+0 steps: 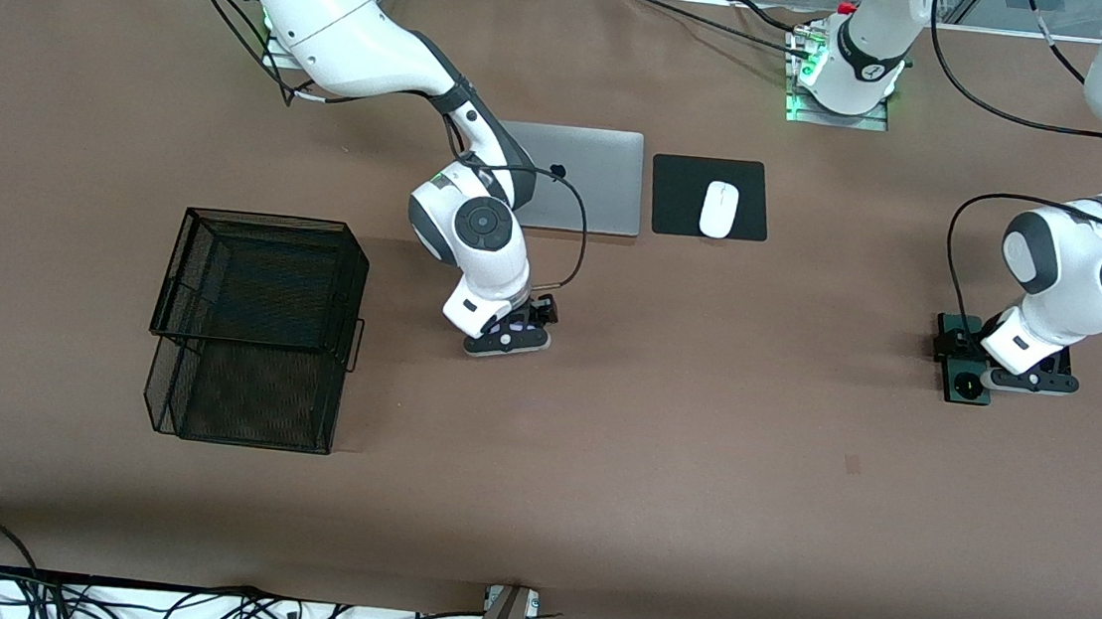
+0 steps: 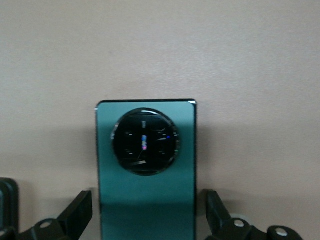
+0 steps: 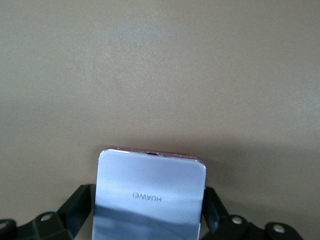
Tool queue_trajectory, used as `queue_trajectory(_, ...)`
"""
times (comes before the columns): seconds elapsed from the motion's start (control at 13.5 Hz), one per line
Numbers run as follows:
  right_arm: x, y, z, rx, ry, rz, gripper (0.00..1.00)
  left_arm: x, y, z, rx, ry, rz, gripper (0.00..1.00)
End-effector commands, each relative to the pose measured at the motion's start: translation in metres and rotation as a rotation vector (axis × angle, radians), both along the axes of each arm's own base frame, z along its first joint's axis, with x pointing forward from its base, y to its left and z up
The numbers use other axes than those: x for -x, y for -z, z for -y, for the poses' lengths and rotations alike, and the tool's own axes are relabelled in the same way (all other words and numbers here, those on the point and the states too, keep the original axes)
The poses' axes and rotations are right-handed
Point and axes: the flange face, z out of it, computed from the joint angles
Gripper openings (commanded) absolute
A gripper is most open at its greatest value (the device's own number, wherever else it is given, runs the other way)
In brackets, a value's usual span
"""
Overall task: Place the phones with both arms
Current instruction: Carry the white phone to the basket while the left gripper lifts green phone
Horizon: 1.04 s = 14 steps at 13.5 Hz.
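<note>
The long dark green phone (image 2: 146, 200) with a round camera ring lies flat on the table at the left arm's end (image 1: 966, 384). My left gripper (image 2: 147, 215) is low over it (image 1: 1029, 379), open, with a finger on each side and a gap at both. The small black phone (image 1: 952, 340) lies beside the green one, partly under the left hand. The pale lilac-white phone (image 3: 150, 200) lies mid-table (image 1: 521, 328). My right gripper (image 3: 149, 212) is low over it (image 1: 509, 336), open, its fingers close to the phone's two edges.
A black wire-mesh two-tier basket (image 1: 255, 324) stands toward the right arm's end. A silver laptop (image 1: 587, 178) and a white mouse (image 1: 718, 208) on a black pad (image 1: 681, 196) lie farther from the front camera than the lilac phone.
</note>
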Motion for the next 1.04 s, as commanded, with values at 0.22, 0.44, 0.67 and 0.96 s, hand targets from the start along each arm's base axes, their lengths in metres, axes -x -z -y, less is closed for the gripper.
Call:
queue_trajectory(0.22,-0.014,-0.015,0.007,-0.001,0.023,0.045,0.0,-0.001,-0.002,0.006,0.017,0.017,0.024,1.0)
queue_trajectory(0.44,-0.04,-0.091,0.032,0.037,0.109,0.037,0.0,-0.003,0.005,0.009,0.014,0.035,0.045,1.0)
queue_trajectory(0.67,-0.06,-0.176,0.084,0.073,0.201,0.01,0.0,-0.003,0.008,0.008,0.012,0.056,0.046,1.0)
queue_trajectory(0.96,-0.073,-0.25,0.188,0.168,0.151,-0.093,0.0,-0.003,0.01,0.003,0.013,0.049,0.043,0.88)
